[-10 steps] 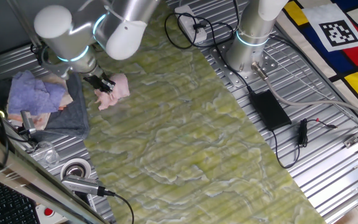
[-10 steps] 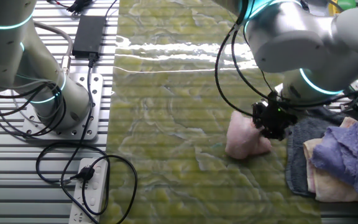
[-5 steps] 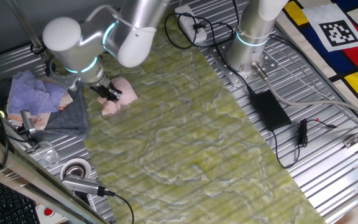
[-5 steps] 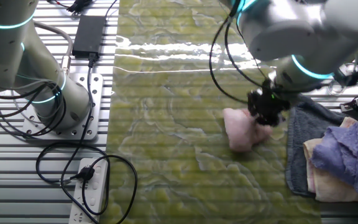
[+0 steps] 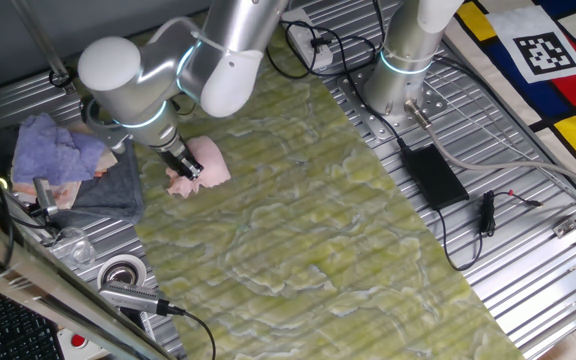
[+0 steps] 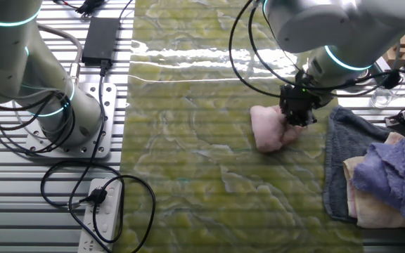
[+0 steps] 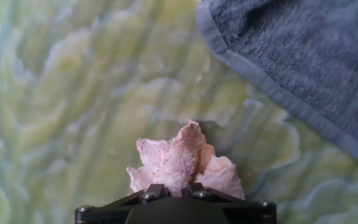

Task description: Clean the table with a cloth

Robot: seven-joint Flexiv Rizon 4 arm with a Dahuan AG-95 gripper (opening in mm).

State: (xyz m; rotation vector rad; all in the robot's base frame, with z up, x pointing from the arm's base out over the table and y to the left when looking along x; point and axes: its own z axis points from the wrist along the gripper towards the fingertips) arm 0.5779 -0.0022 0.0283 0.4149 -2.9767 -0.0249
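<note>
One pink cloth (image 6: 267,129) is clenched in the claw (image 6: 295,114) and pressed to the counter (image 6: 188,176) beside a grey towel (image 6: 339,161), mid-wipe; a steady sweep across seems called for next.

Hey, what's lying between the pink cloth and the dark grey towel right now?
Nothing: in the hand view only bare table separates the pink cloth from the dark grey towel.

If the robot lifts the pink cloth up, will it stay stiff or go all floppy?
Probably floppy: the pink cloth is bunched into soft folds where the gripper pinches it. It likely weighs little, being a small rag. Pushed along the table, it would probably crumple and drag, not roll, since its fuzzy surface looks grippy.
</note>
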